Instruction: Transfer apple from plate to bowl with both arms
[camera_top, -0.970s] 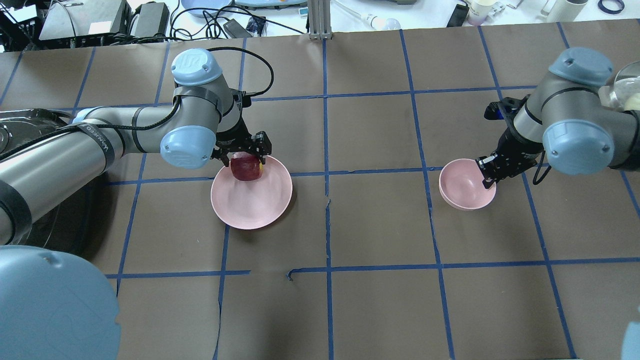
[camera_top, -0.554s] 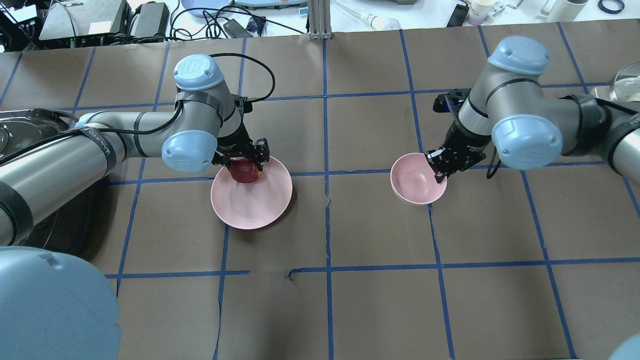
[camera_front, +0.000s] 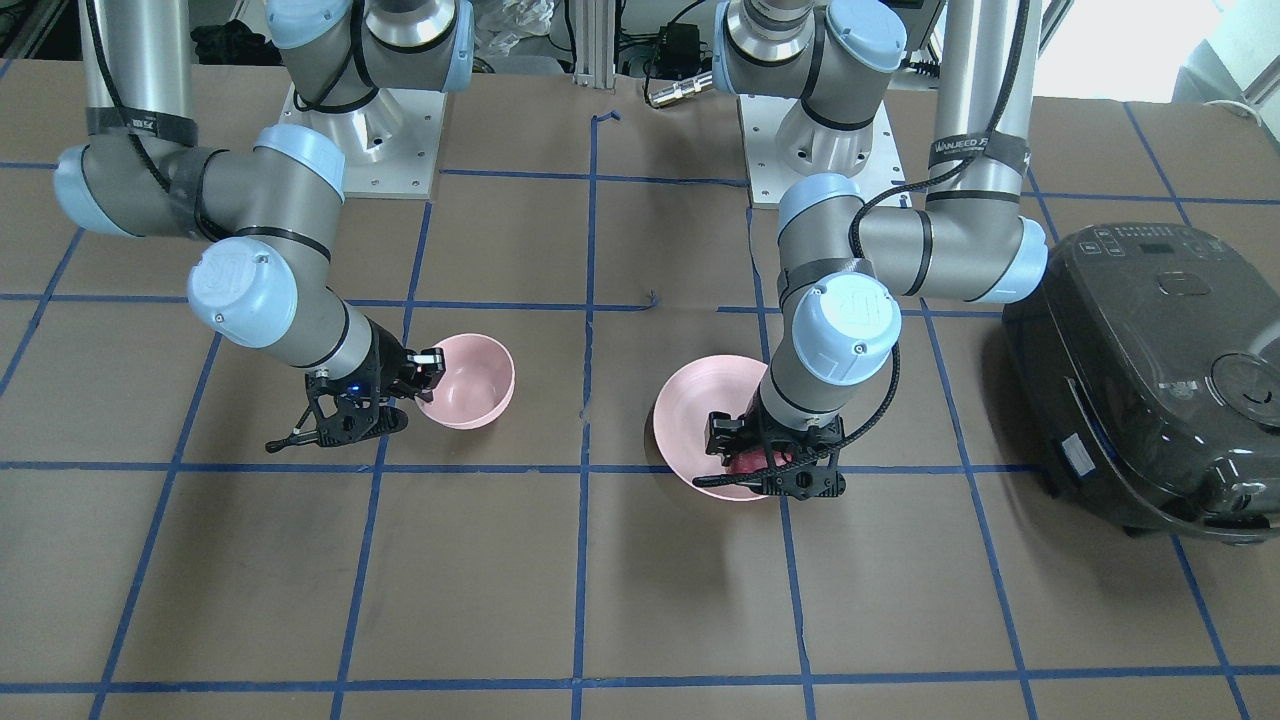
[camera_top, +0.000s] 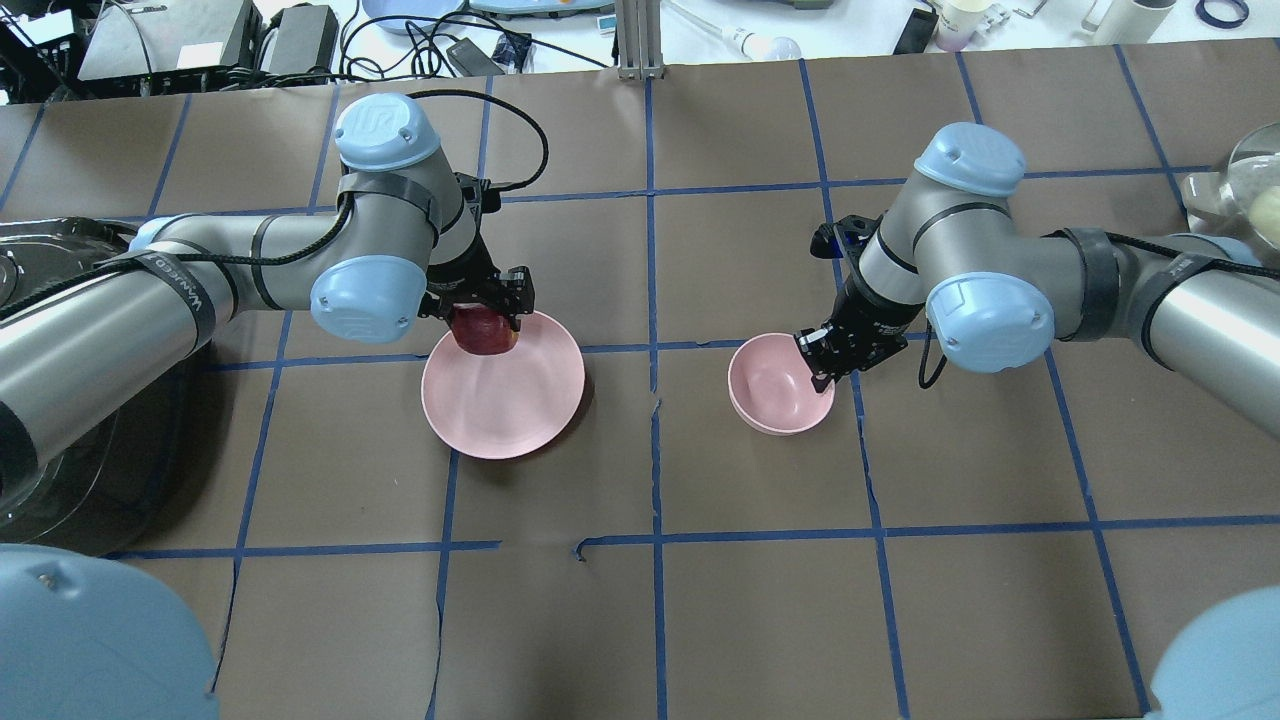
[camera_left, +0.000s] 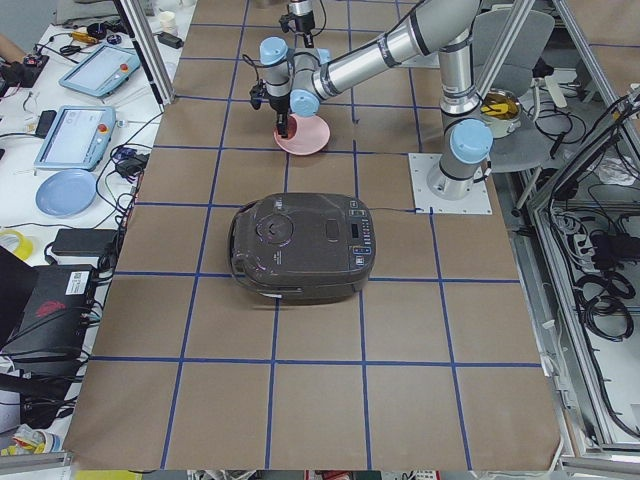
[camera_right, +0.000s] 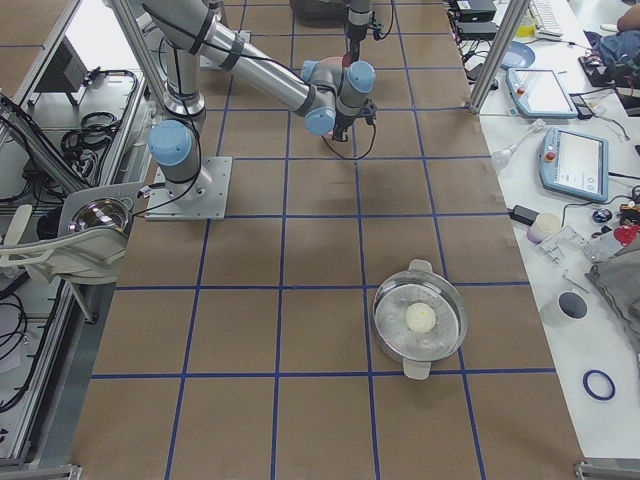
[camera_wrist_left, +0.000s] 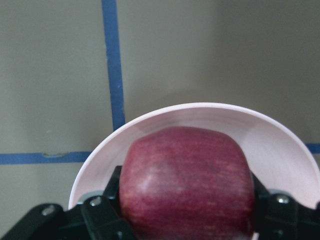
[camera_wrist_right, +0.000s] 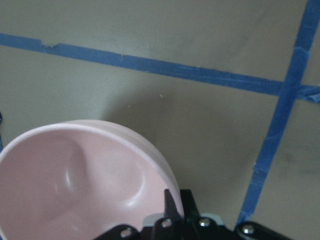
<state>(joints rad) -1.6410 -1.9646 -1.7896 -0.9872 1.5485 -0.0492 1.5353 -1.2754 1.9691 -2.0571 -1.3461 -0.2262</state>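
My left gripper is shut on the dark red apple, holding it over the far rim of the wide pale pink plate. The left wrist view shows the apple between the black fingers, with the plate under it. My right gripper is shut on the rim of the small deep pink bowl, which hangs empty to the right of the plate. The right wrist view shows the bowl pinched at its edge. In the front-facing view the bowl is at the left and the plate at the right.
A black rice cooker stands beside my left arm. A metal pot with a pale ball inside sits far out on my right. Cables, tablets and cups lie beyond the table's far edge. Blue tape lines grid the brown table.
My right gripper has carried the bowl leftward toward the plate. My left gripper, shut on the apple, has stayed over the plate's far rim with only a small shift.
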